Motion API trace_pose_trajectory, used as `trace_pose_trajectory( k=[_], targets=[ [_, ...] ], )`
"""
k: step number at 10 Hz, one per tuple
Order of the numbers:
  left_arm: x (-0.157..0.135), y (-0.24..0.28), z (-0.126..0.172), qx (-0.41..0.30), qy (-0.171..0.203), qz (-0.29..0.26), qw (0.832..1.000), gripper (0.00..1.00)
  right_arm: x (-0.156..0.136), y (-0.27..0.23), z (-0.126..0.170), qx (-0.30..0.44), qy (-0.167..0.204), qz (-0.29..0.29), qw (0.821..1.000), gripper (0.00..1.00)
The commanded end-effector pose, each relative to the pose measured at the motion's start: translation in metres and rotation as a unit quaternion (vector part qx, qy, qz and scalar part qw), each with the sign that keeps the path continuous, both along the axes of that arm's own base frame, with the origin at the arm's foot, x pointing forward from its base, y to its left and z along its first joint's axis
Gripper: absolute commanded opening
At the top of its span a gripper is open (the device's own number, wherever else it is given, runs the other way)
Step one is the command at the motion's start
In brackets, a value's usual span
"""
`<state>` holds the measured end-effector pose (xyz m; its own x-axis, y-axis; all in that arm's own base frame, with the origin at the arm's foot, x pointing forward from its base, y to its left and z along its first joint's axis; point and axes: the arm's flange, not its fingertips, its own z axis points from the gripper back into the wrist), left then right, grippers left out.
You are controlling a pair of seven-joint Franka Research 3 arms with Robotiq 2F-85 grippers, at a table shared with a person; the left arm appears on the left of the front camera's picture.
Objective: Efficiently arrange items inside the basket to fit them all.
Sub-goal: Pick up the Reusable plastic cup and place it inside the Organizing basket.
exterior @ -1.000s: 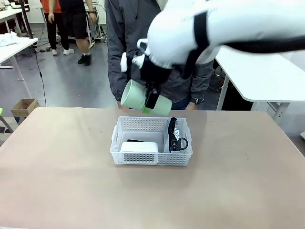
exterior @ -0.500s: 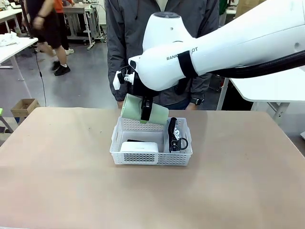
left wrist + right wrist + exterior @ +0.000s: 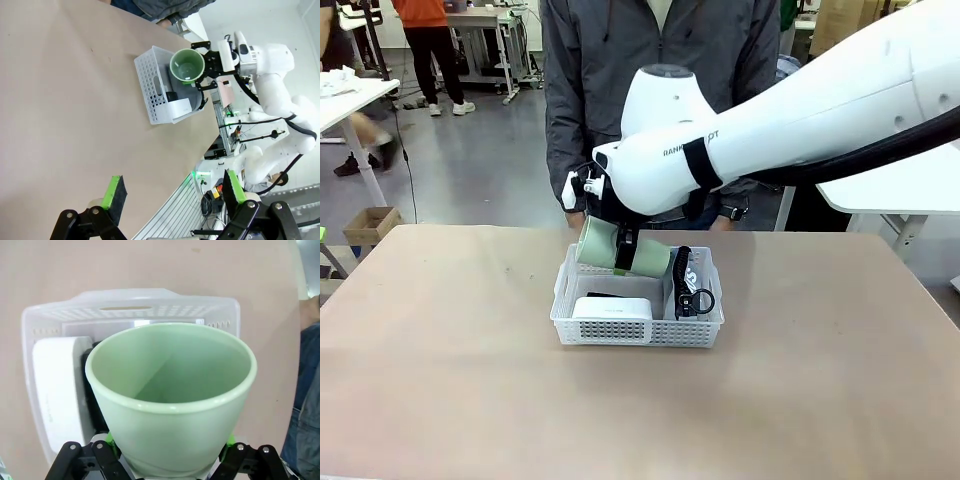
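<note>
Pale green cup (image 3: pixel 623 250) clamped sideways across its wall by right fingers (image 3: pixel 626 249) above basket (image 3: pixel 638 330); rigid, smooth, likely slippery—grip around middle; left fingers (image 3: pixel 172 195) wide, empty.

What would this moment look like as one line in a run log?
right gripper: shut on pale green cup, on its side over basket | left gripper: open, empty | in basket: white device, pouch strap

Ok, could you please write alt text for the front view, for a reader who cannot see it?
The right end effector holds a pale green cup on its side, over the far part of a white basket on a tan table. The basket holds a white box and black items; a person stands behind.
</note>
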<state>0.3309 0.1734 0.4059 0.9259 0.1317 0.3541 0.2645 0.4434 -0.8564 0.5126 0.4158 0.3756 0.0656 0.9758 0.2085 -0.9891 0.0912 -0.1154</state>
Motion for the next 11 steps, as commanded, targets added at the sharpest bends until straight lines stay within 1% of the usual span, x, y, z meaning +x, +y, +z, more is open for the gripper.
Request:
trace_pose_trajectory(
  k=[1, 2, 4, 9, 10, 11],
  targets=[
    [-0.003, 0.0, 0.003, -0.004, 0.003, -0.001, 1.0, 1.0, 0.006, 0.003, -0.003, -0.008, -0.011, -0.008, 1.0, 0.85],
    [-0.003, 0.0, 0.003, -0.004, 0.003, -0.001, 1.0, 1.0, 0.007, 0.006, -0.01, -0.018, -0.015, -0.005, 1.0, 0.85],
    [-0.003, 0.0, 0.003, -0.004, 0.003, -0.001, 1.0, 1.0, 0.007, 0.009, -0.015, -0.018, -0.02, 0.003, 1.0, 0.85],
    [-0.003, 0.0, 0.003, -0.004, 0.003, -0.001, 1.0, 1.0, 0.009, 0.012, -0.025, -0.032, -0.01, 0.005, 0.999, 0.85],
    [-0.003, 0.0, 0.003, -0.004, 0.003, -0.001, 1.0, 1.0, 0.007, 0.012, -0.025, -0.041, -0.017, 0.009, 0.999, 1.0],
    [-0.003, 0.0, 0.003, -0.004, 0.003, -0.001, 1.0, 1.0, 0.007, 0.011, -0.025, -0.038, -0.016, 0.013, 0.999, 1.0]
  ],
)
